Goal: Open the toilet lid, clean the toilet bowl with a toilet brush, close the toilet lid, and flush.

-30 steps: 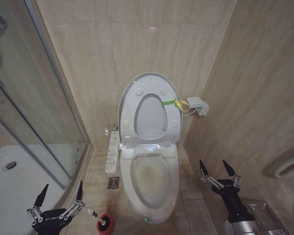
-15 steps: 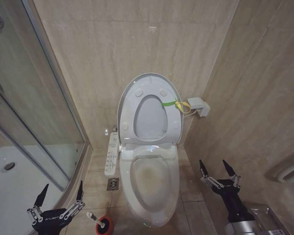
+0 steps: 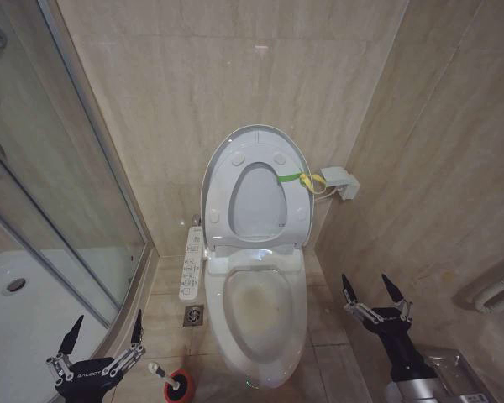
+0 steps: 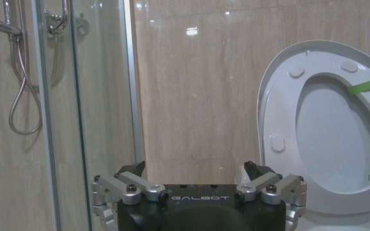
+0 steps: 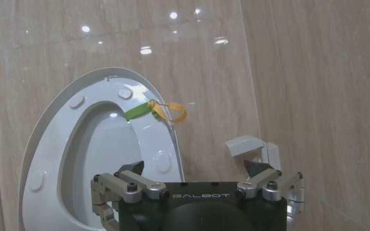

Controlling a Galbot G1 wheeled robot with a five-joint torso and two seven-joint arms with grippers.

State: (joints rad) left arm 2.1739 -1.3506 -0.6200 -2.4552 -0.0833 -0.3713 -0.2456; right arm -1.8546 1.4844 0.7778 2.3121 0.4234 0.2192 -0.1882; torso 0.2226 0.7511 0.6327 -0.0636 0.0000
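One toilet, one toilet brush (image 3: 162, 374) and two grippers are present. The toilet lid (image 3: 255, 186) stands raised at the far side against the beige tiled wall (image 3: 235, 75), its underside facing the robot; the seat ring is raised with it. The lid is glossy white and oval, with round bumpers on its underside and a green-and-yellow band (image 3: 301, 178) tied at its right edge, running toward a small white wall box (image 3: 339, 181). The toilet bowl (image 3: 260, 315) lies open below the lid, a white elongated basin with a faint brownish stain inside. A white control panel (image 3: 190, 263) projects along its left side, with a floor drain (image 3: 194, 315) near it. The toilet brush stands in a red round holder (image 3: 181, 387) on the floor at the near left of the bowl, its thin white handle tilted leftward. The left gripper (image 3: 107, 334) hovers at the near left, just beside the brush, its fingers spread apart and holding nothing. The right gripper (image 3: 373, 290) hovers at the near right, close to the right wall, likewise spread and holding nothing. A glass shower screen (image 3: 59, 185) bounds the left side, leaving narrow floor strips on both sides of the bowl.
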